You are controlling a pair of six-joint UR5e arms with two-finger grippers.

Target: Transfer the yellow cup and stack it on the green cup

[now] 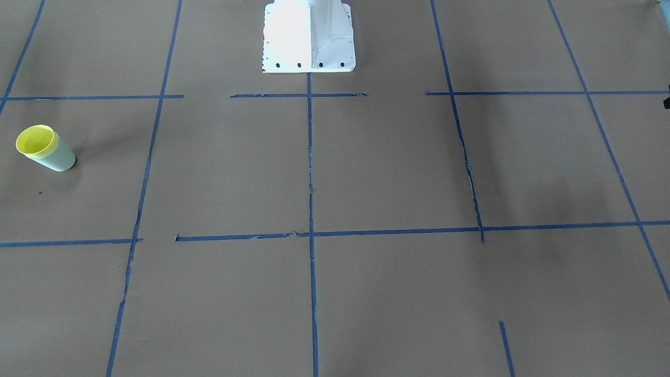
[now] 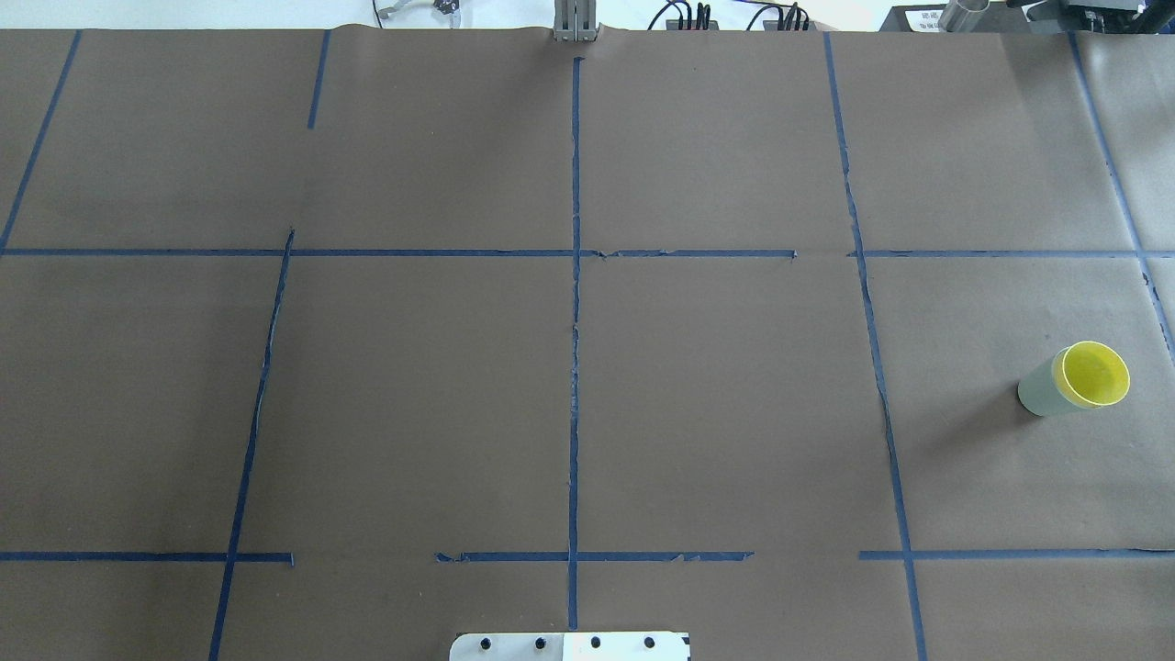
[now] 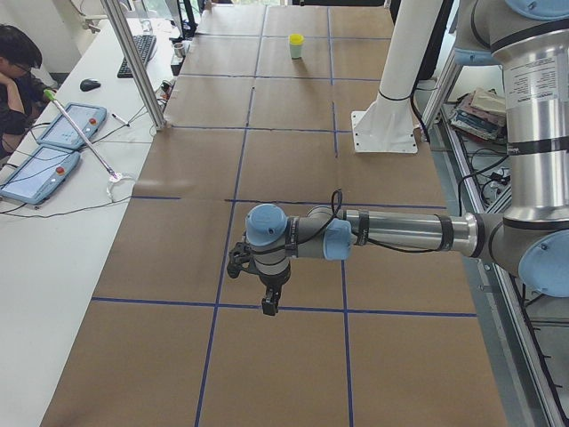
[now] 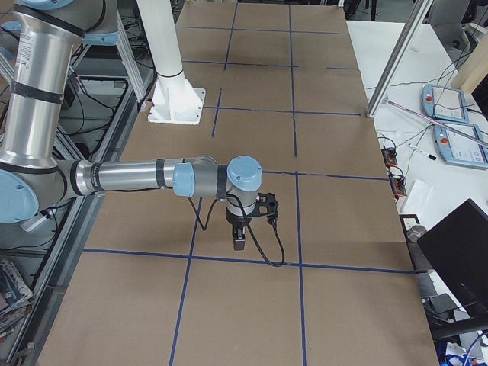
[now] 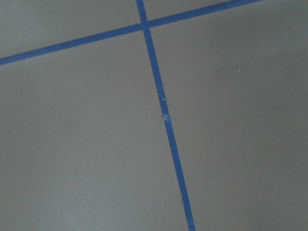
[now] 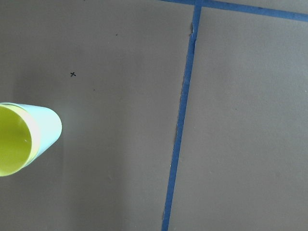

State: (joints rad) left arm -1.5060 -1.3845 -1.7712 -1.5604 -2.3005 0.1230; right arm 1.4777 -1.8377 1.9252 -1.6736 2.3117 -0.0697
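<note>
The yellow cup (image 1: 35, 140) sits nested inside the green cup (image 1: 58, 157), which stands on the brown table at my right end. The pair also shows in the overhead view: the yellow cup (image 2: 1094, 374) and the green cup (image 2: 1037, 391). They show at the left edge of the right wrist view, the yellow cup (image 6: 12, 147) and the green cup (image 6: 48, 126). My left gripper (image 3: 267, 305) hangs over the table's left part, far from the cups. My right gripper (image 4: 239, 242) hangs above the table, touching nothing. Both show only in side views, so I cannot tell if they are open or shut.
The white robot base (image 1: 309, 36) stands at the middle of the table's robot side. Blue tape lines (image 2: 575, 367) divide the brown paper. An operator (image 3: 18, 67) sits at a side desk with tablets (image 3: 40, 165), beside a metal post (image 3: 133, 62).
</note>
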